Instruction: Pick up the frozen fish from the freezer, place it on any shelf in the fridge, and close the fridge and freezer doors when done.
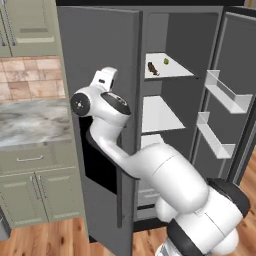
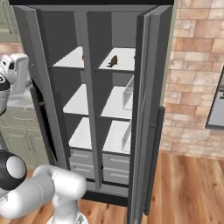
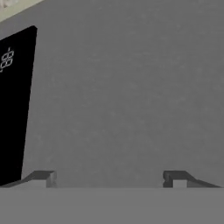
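Hand (image 3: 109,178) empty, fingers wide apart, facing the outer face of the freezer door (image 1: 100,125) beside its black dispenser panel (image 3: 15,105). Fish (image 1: 152,69): small dark brown elongated lump, lying on the top shelf (image 1: 167,70) of the fridge (image 1: 175,100). Tiny green ball (image 1: 166,61) near it on that shelf. Both doors open; fridge door (image 1: 235,100) bins (image 1: 225,95) hold nothing.

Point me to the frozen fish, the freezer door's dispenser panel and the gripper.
frozen fish (image 1: 152,69), left base view, its middle.
dispenser panel (image 3: 15,105), hand view, black face.
gripper (image 3: 109,178), hand view, between the open fingertips.
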Motion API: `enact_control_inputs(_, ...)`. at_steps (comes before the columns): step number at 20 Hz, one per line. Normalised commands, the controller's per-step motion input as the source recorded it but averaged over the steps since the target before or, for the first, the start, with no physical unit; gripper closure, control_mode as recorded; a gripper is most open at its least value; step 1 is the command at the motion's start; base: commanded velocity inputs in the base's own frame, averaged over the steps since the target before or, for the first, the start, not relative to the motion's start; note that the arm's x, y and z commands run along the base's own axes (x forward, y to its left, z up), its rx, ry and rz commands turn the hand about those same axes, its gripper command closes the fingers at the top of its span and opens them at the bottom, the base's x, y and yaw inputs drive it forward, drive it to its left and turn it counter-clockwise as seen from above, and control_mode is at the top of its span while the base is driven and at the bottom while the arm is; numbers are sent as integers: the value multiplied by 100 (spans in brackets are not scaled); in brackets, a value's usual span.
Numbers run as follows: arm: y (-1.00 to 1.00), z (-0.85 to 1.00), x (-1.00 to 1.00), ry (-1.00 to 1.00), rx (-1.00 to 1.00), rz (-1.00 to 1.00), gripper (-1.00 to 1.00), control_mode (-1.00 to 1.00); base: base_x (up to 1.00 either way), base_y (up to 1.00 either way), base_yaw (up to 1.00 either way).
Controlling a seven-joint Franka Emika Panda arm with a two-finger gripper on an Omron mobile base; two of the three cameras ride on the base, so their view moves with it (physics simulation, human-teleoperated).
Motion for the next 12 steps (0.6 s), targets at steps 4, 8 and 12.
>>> enact_control_inputs(4, 0, 0, 71, -3, -6, -9, -100, -100, 0, 0, 0)
enact_control_inputs(8, -5, 0, 36, 0, -7, -14, -100, -100, 0, 0, 0)
enact_control_inputs(12, -21, 0, 27, 0, -7, -14, -100, -100, 0, 0, 0)
